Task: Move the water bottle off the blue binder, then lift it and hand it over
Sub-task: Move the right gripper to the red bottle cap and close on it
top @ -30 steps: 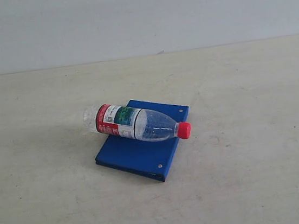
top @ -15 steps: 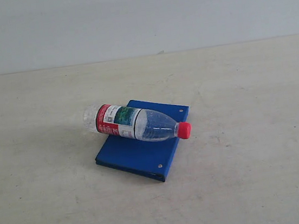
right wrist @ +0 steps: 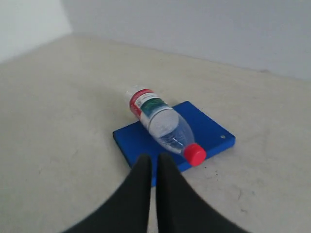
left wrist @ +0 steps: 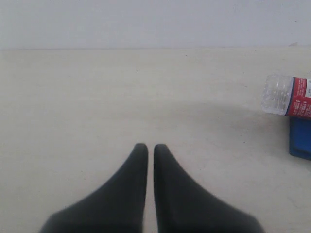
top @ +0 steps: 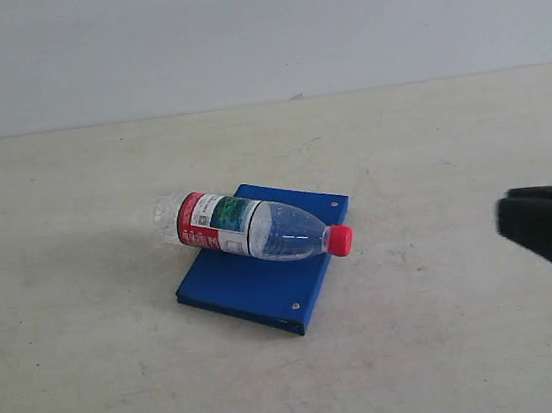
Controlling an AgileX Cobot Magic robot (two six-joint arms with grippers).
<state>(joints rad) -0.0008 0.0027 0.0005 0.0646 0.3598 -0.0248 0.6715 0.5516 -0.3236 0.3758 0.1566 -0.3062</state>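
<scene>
The bottle (right wrist: 163, 124) is seen lying across the binder (right wrist: 210, 129), just ahead of the right gripper (right wrist: 152, 160), closed on nothing like the left gripper (left wrist: 146, 148). Approach is judged in hand; jaws must be opened next.

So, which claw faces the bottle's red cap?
The right claw: the red cap of the water bottle lies just ahead. The left claw sees only its base end.

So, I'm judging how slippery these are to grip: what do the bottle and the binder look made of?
The bottle: thin clear plastic, glossy; you can see through it. Its red cap looks like opaque plastic, the label like printed film. The binder: stiff board with a smooth deep-blue cover, probably plastic-coated, with little sheen. Its silver rivets look like metal.
</scene>
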